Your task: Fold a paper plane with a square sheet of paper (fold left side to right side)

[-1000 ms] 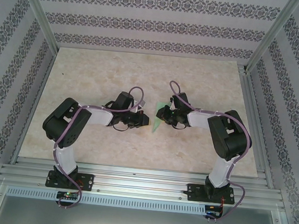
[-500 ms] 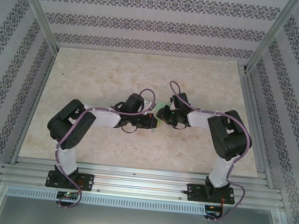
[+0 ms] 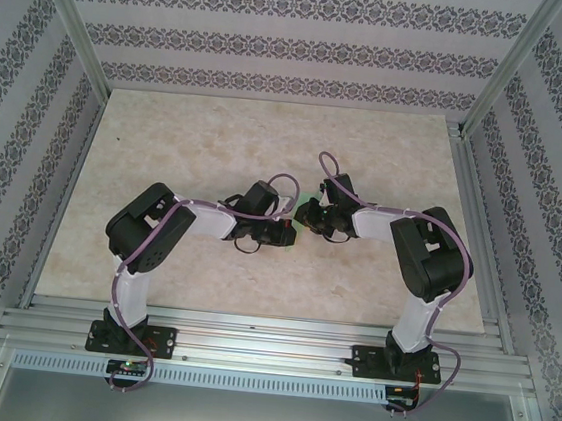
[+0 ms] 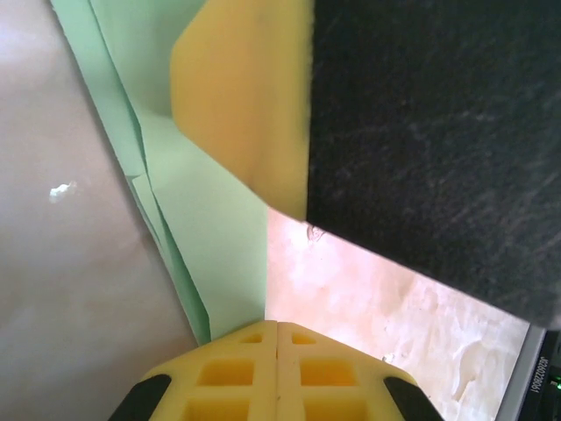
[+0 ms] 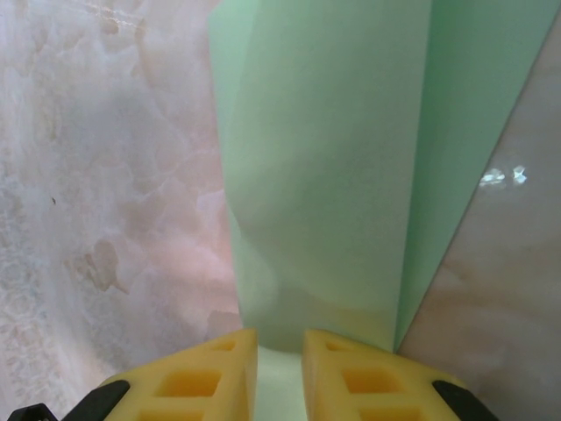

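Top external view: both arms reach inward over the table [image 3: 188, 140], and the left gripper [image 3: 287, 233] and right gripper [image 3: 306, 215] sit almost tip to tip near its middle.
Paper from above: the paper [image 3: 299, 230] is mostly hidden under the two grippers, with a sliver of pale green showing between them.
Left gripper, opening: on the left wrist view its yellow fingers [image 4: 228, 373] are pressed flat together, with a thin seam and no gap.
Left gripper, contact: the green paper's edge runs down to the fingertips on the seam's left side. Nothing shows inside the seam, and I cannot tell whether a layer is pinched.
Left gripper, neighbours: a yellow pad and the black body of the right gripper loom just ahead, over the paper.
Right gripper, opening: on the right wrist view its yellow fingers [image 5: 197, 373] stand a narrow slot apart.
Right gripper, hold: green paper fills the slot and fans out beyond the tips, but the fingers are not clamped on the paper.
Paper, shape: it is folded, with overlapping layers and long straight creases running away from the right gripper.
Paper, place: it lies at the table's middle between the grippers, with marbled tabletop on both sides.
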